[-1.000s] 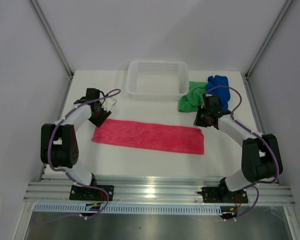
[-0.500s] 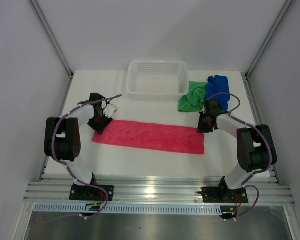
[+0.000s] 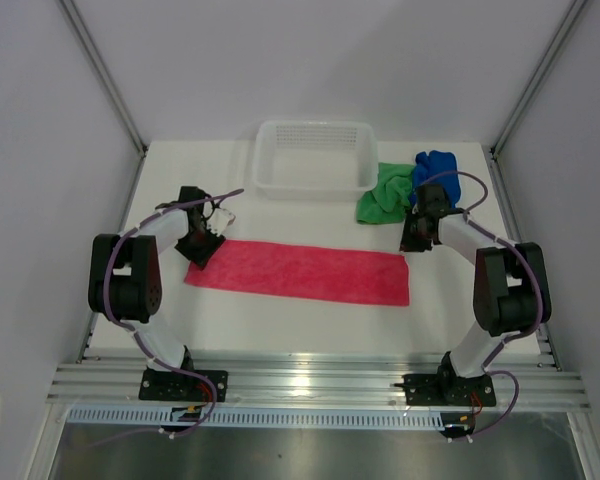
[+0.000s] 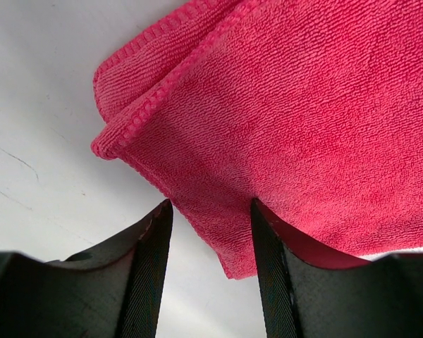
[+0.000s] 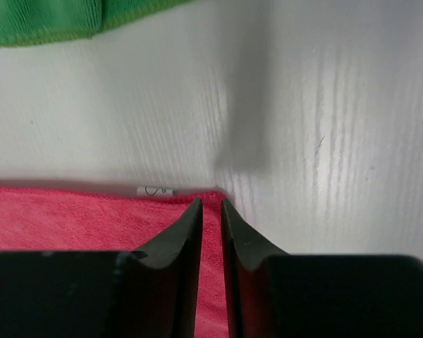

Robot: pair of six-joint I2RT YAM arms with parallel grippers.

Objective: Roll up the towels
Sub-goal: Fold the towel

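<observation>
**Pink towel laid flat, ends being taken up**

The pink towel (image 3: 298, 272) lies stretched across the middle of the surface (image 3: 280, 325). The left fingers (image 3: 202, 247) are spread and straddle its left end. The right fingers (image 3: 413, 243), almost pressed together, sit at its far right corner; whether they nip cloth I cannot tell. The edge should probably be tucked evenly and tightly. The green towel (image 3: 382, 193), blue towel (image 3: 438, 175) and basket (image 3: 310, 184) sit along the far edge, just beyond the right fingers.

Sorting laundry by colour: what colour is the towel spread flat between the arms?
Bright pink towel, best in left wrist view.
</observation>
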